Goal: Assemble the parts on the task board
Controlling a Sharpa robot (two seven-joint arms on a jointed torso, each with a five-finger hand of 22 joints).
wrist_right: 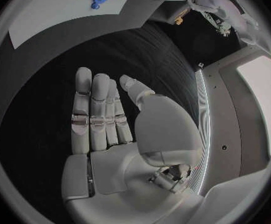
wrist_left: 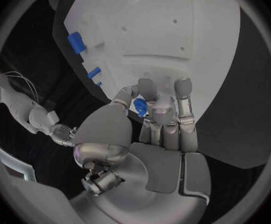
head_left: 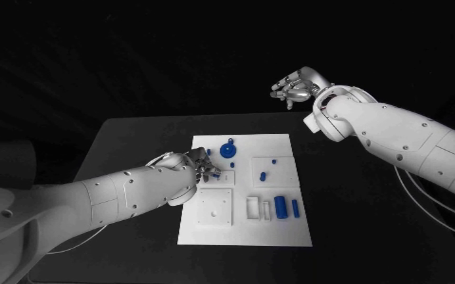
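The bench is a flat, matt black top, and the board lies in its middle: a white rigid plate with shallow square recesses, small holes and raised frames.

The left hand hangs over the board's left-middle part. Its fingers are curled in, and the left wrist view shows a small blue part pinched between thumb and a finger, so the part is off the board and in the grasp. The right hand is raised well clear beyond the bench's far edge, its fingers straight and loosely together, holding nothing.

The step in hand looks to be seating this pinched part in a socket near the board's left side. To do it well, I judge the hand should come down straight with the part kept square to its hole, press lightly, and loosen the pinch only once the part sits. The part is small, smooth, hard plastic, so a sideways push could twist it out of the pinch.

Other blue pieces lie on the board: a round toothed disc with a knob near the far edge, a cylinder and a slim bar in the near right corner, and small pegs standing upright between.
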